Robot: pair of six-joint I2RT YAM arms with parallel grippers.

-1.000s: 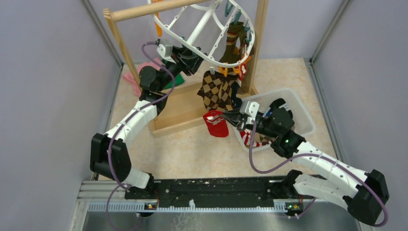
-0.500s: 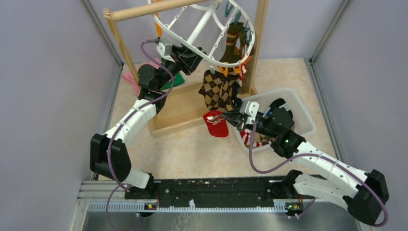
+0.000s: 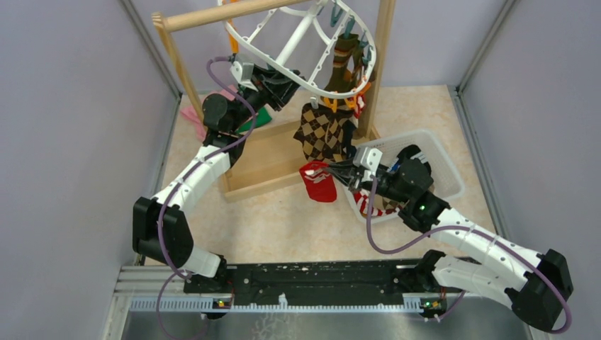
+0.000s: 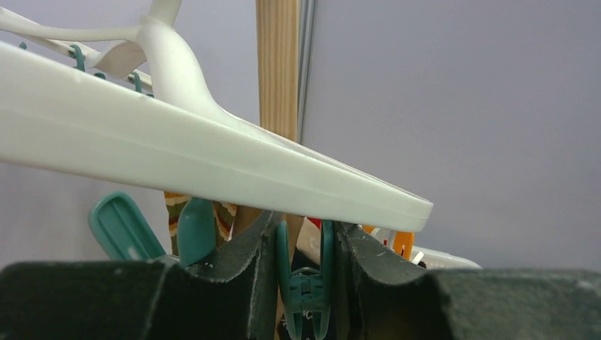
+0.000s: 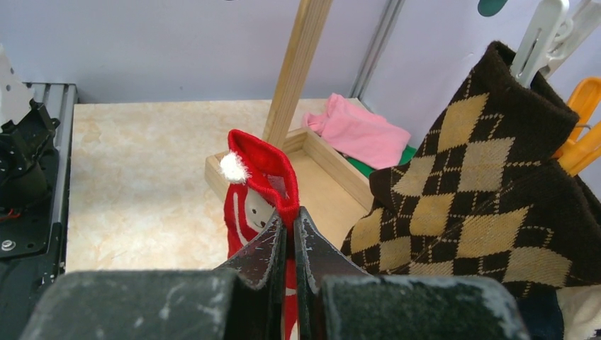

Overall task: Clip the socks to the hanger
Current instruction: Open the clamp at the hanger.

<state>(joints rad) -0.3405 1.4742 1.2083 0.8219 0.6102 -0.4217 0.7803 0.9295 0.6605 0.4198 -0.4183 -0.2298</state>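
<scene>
Red sock (image 5: 259, 166): pinched in right claw (image 5: 290, 217).
Left claw (image 4: 304, 234): narrow, squeezing teal clip (image 4: 305, 283).
Risk: clip could slip free, so sock misses it.

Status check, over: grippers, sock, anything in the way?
Left gripper pinching teal clip under hanger rim. Right gripper shut on red sock. Brown argyle sock hangs close alongside.

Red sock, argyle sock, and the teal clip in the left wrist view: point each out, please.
red sock (image 5: 264, 161): right wrist view, on its red cuff.
argyle sock (image 5: 482, 205): right wrist view, on the diamond-patterned body.
teal clip (image 4: 305, 287): left wrist view, on its central hinge part.
</scene>
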